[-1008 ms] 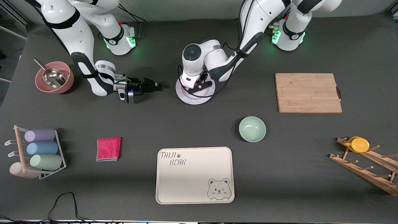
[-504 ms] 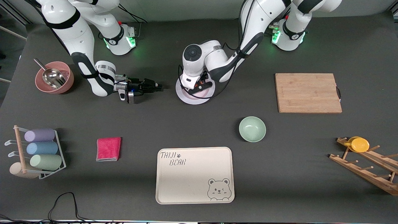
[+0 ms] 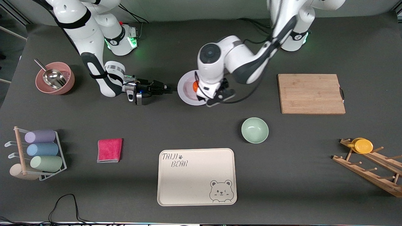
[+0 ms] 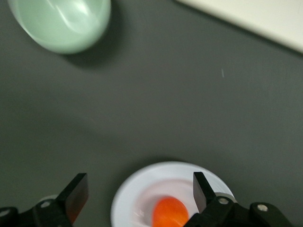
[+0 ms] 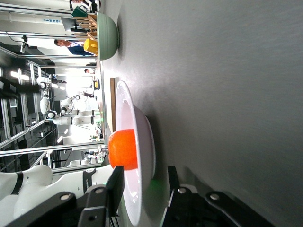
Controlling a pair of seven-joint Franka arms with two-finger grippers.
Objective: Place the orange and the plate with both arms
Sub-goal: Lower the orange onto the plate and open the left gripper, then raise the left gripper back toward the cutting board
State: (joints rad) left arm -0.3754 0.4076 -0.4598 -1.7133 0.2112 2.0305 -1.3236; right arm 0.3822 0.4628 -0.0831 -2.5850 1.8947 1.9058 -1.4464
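Observation:
The orange [image 3: 195, 85] lies on the pale plate [image 3: 187, 94], at the middle of the table near the robots' bases. My left gripper [image 3: 211, 97] is open and empty, up over the plate's edge toward the left arm's end. In the left wrist view its gripper [image 4: 139, 191] stands wide over the plate [image 4: 135, 201] and orange [image 4: 170, 213]. My right gripper [image 3: 169, 90] is low by the plate's rim toward the right arm's end. In the right wrist view this gripper [image 5: 144, 182] is open, with the plate's rim [image 5: 142, 189] between its fingers and the orange [image 5: 124, 149] just past them.
A mint-green bowl [image 3: 254, 130] and a cream bear-print tray [image 3: 196, 176] lie nearer the front camera. A wooden board [image 3: 311, 93] and a peg rack with a yellow cup [image 3: 363, 146] are toward the left arm's end. A pink bowl with a scoop [image 3: 55, 78], a red cloth [image 3: 109, 150] and a cup rack [image 3: 37, 153] are toward the right arm's end.
My left gripper has risen over the plate, and the orange now shows on the plate. My right gripper has moved closer to the plate's rim.

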